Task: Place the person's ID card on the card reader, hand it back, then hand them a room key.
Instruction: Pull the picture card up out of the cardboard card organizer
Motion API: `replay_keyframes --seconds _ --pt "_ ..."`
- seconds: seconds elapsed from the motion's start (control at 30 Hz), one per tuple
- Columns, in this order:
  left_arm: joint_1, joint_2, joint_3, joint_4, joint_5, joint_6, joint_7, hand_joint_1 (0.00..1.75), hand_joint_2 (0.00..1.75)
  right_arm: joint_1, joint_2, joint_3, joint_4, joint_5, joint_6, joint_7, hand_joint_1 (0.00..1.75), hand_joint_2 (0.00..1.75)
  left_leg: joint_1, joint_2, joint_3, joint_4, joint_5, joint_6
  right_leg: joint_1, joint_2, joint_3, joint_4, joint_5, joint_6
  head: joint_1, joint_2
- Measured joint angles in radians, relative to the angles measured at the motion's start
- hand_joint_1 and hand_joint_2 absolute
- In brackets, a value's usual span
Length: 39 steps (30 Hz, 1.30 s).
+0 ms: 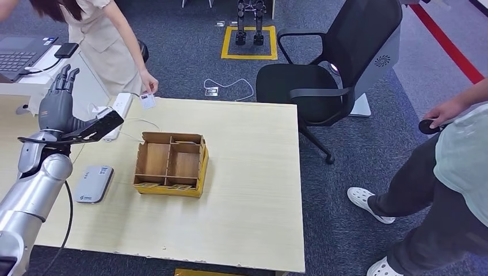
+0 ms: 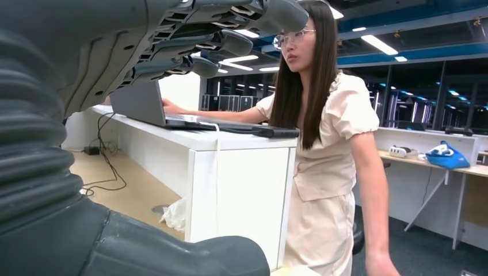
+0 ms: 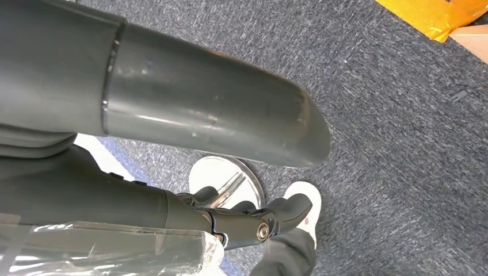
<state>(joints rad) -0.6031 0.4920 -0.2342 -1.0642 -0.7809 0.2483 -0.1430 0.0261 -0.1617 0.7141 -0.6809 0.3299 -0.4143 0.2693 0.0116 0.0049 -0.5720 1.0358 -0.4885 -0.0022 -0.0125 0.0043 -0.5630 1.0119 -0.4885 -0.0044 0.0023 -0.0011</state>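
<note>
While the left hand (image 1: 57,95) hovers raised with fingers apart and empty, the ID card (image 1: 148,102) sits pinched in the person's hand (image 1: 149,84) beyond and to its right, touching the table's far edge. That hand is nearer; the right hand (image 3: 253,221) hangs, open and empty. Nearer, the divided cardboard box (image 1: 171,164) holds flat cards along its near side; the card reader (image 1: 94,184) lies beside it.

The robot's left arm (image 1: 34,190) rises from the lower left, bent upward at the wrist. Its left hand (image 1: 57,98) is raised upright, fingers (image 1: 68,75) extended and slightly apart, holding nothing. In the left wrist view the fingers (image 2: 230,43) arch forward above the thick thumb (image 2: 172,253). The right hand (image 3: 253,221) hangs low, dark fingers extended over the floor.
</note>
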Motion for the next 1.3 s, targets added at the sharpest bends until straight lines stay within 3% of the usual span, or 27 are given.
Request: replay_keyframes --seconds 0.2,0.33,0.47,0.6,0.73,0.83,0.93,1.03,1.3 --pt "0.006 0.012 -0.003 -0.012 0.006 -0.022 -0.004 0.00 1.75 0.000 0.000 0.000 0.000 0.004 0.001 0.001 0.00 0.00 0.000 0.000 0.000 0.000 0.000 0.000 0.000 0.000 0.000 0.000 0.000 0.000 0.000 0.000" --pt "0.035 0.068 -0.015 -0.060 0.091 -0.188 -0.048 0.00 1.75 0.001 0.000 -0.004 -0.001 0.023 0.006 0.009 0.00 0.00 0.000 0.003 0.000 0.000 0.000 0.000 0.000 0.003 0.000 0.000 0.000 0.000 0.000 0.000" --pt "0.115 0.206 -0.026 -0.176 0.212 -0.396 -0.096 0.00 1.75 0.005 0.000 -0.013 0.002 0.047 0.011 0.002 0.00 0.00 0.001 0.006 -0.001 -0.001 0.000 -0.001 0.000 0.007 -0.003 0.001 0.000 0.000 0.000 0.000" --pt "0.233 0.388 -0.024 -0.332 0.330 -0.512 -0.111 0.00 1.75 0.006 0.000 -0.031 0.015 0.061 0.012 -0.016 0.00 0.00 0.001 0.007 -0.002 -0.001 -0.001 -0.001 0.001 0.007 -0.004 0.001 0.000 0.000 0.000 0.000" --pt "0.453 0.560 0.035 -0.524 0.408 -0.543 -0.112 0.00 1.75 0.007 0.004 -0.050 0.031 0.065 0.010 -0.030 0.00 0.00 0.000 0.007 -0.003 -0.002 -0.001 -0.001 0.000 0.007 -0.005 0.001 0.000 0.000 0.000 0.000" --pt "0.649 0.629 0.127 -0.658 0.382 -0.531 -0.108 0.00 1.75 0.009 0.008 -0.061 0.043 0.068 0.009 -0.036 0.00 0.00 0.000 0.005 -0.004 -0.001 -0.001 0.000 0.000 0.005 -0.005 0.000 -0.001 0.000 0.001 0.000" --pt "0.778 0.656 0.202 -0.748 0.348 -0.516 -0.107 0.00 1.75 0.009 0.011 -0.071 0.049 0.076 0.009 -0.041 0.00 0.00 0.000 0.002 -0.004 -0.001 -0.001 0.000 0.000 0.001 -0.004 0.000 -0.001 0.001 0.001 0.000" --pt "0.851 0.663 0.244 -0.799 0.336 -0.508 -0.107 0.00 1.75 0.009 0.014 -0.078 0.050 0.081 0.011 -0.042 0.00 0.00 0.000 0.001 -0.004 -0.001 0.000 0.000 0.000 0.000 -0.003 0.000 0.000 0.001 0.001 0.000" --pt "0.938 0.649 0.284 -0.879 0.235 -0.465 -0.085 0.00 1.75 0.009 0.024 -0.096 0.053 0.084 0.014 -0.034 0.00 0.00 0.000 0.001 -0.004 -0.001 0.001 0.000 0.000 -0.001 -0.003 0.000 0.001 0.001 0.001 0.000"
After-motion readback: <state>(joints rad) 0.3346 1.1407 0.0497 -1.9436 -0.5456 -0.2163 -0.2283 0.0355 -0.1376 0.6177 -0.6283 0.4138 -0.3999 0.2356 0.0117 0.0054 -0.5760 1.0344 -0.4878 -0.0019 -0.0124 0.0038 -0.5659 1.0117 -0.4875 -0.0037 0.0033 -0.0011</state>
